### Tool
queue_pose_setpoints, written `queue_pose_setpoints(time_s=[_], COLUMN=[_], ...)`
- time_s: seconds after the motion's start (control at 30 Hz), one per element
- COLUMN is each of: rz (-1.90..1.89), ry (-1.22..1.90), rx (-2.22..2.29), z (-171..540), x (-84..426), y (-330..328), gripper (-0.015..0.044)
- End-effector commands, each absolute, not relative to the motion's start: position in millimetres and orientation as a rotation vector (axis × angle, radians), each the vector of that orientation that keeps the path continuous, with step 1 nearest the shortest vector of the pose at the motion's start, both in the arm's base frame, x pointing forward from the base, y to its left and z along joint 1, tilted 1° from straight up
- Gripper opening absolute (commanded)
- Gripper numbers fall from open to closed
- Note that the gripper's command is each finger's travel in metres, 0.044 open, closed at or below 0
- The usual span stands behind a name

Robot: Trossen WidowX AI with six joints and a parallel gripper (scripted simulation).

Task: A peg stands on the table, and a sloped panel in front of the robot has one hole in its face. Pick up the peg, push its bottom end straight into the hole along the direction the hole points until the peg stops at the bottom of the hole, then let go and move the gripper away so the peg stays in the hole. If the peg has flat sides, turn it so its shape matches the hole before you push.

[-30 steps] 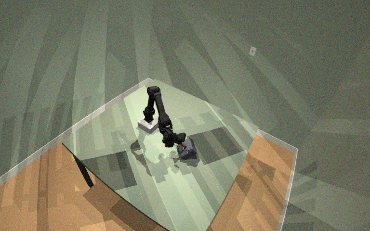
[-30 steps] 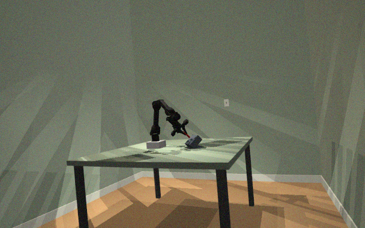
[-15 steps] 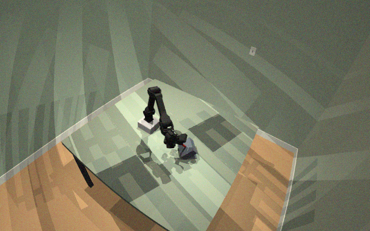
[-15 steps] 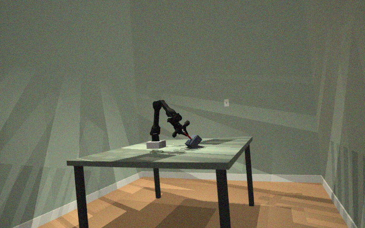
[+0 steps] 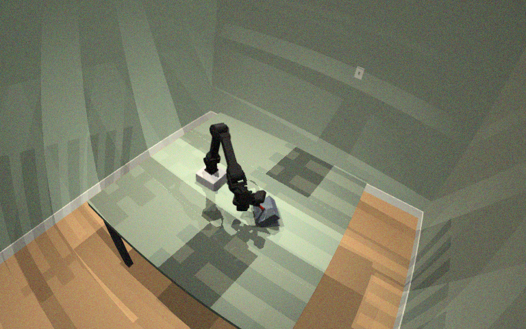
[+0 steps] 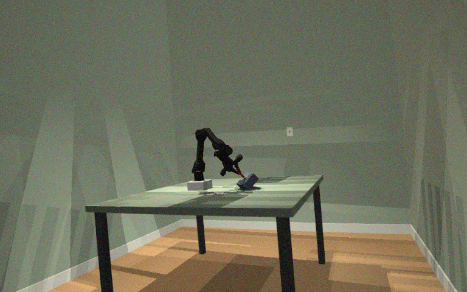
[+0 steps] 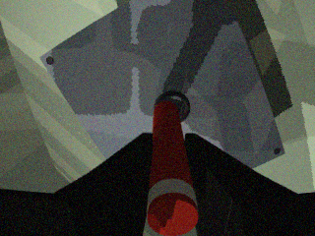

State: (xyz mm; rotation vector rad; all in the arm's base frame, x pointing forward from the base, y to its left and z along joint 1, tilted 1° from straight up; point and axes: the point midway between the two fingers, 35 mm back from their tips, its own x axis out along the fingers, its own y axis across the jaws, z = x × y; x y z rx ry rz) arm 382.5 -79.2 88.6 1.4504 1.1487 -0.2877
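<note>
Gripper fingers [image 5: 260, 202] [image 6: 236, 167], black and narrowly parted, are closed on a round red peg with a grey band [image 5: 261, 208] [image 6: 241, 173] [image 7: 169, 130]; the peg slants down toward the sloped blue-grey panel [image 5: 266, 214] [image 6: 248, 180] [image 7: 98, 88], which sits on the pale green bench [image 5: 306, 232] [image 6: 165, 199] in front of the arm. Its far end is at the dark-rimmed round hole [image 7: 183, 112], overlapping the rim in the wrist view, with part of the opening showing past it.

Picking up is done, and the peg seems roughly lined up; a straight push to the bottom, the release and the retreat are left, and being round, the peg should need no turning to match.

Whether the tip has entered the hole or only stands at its mouth, I cannot tell; the hole's depth is hidden, the outside views show the tip too small to judge, and the wrist view cuts off the panel's upper edge.
</note>
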Motion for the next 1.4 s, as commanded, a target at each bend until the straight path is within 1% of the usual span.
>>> queue_pose_setpoints(time_s=[0.0,1.37], rz=[-0.287,-0.286], ry=[1.150,1.150], rx=[1.449,1.450], z=[87.3,77.7], x=[380.7,383.5], y=[-79.2,-73.8], gripper=[0.0000,0.0000])
